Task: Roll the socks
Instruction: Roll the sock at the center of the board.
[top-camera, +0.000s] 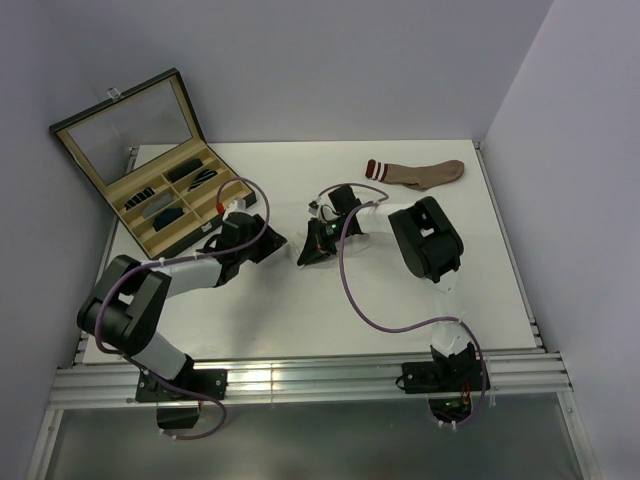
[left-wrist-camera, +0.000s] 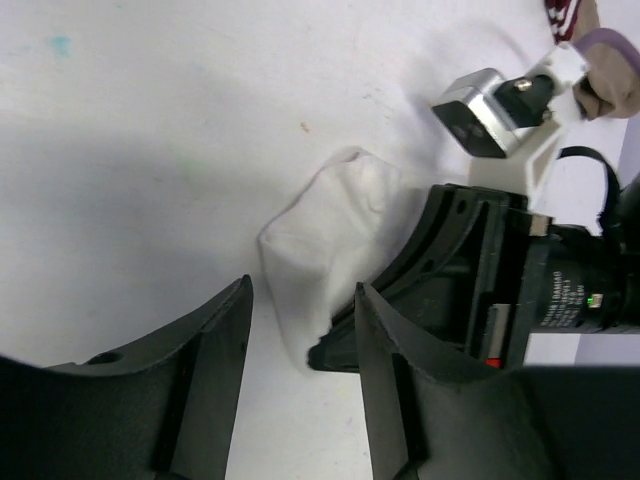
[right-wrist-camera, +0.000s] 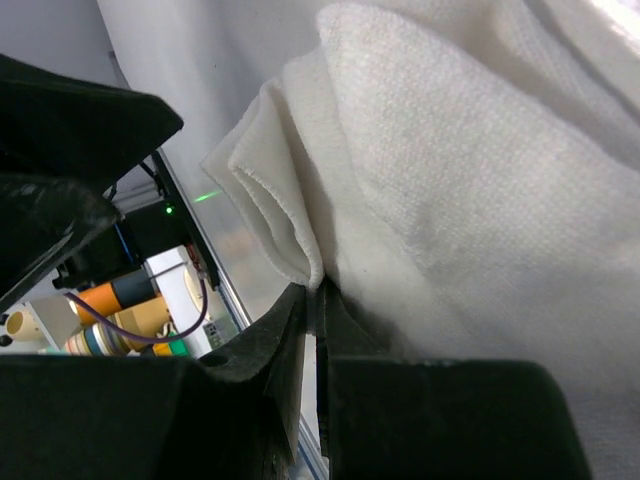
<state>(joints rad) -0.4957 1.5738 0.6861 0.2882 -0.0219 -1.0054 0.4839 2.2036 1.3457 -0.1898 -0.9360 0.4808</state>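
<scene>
Underneath: white table (top-camera: 270, 320), metal rails along near edge.
room: plain pale walls (top-camera: 330, 70), corner at back right.
white sock (left-wrist-camera: 330, 240): bunched at mid-table, between the two arms.
right gripper (right-wrist-camera: 312, 300): jaws nearly closed, pinching the white sock's folded edge.
left gripper (left-wrist-camera: 302, 290): jaws apart, holding nothing, sock tip just beyond them.
brown sock (top-camera: 425, 173): flat, back right, striped cuff.
case (top-camera: 130, 125): back left, lid up.
in the way: purple cable (top-camera: 350, 285) looping over the table; right gripper against the sock's side.

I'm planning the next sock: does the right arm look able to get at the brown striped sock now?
Probably not yet: the right gripper is shut on the white sock. Once freed, nothing lies between it and the brown striped sock.
</scene>
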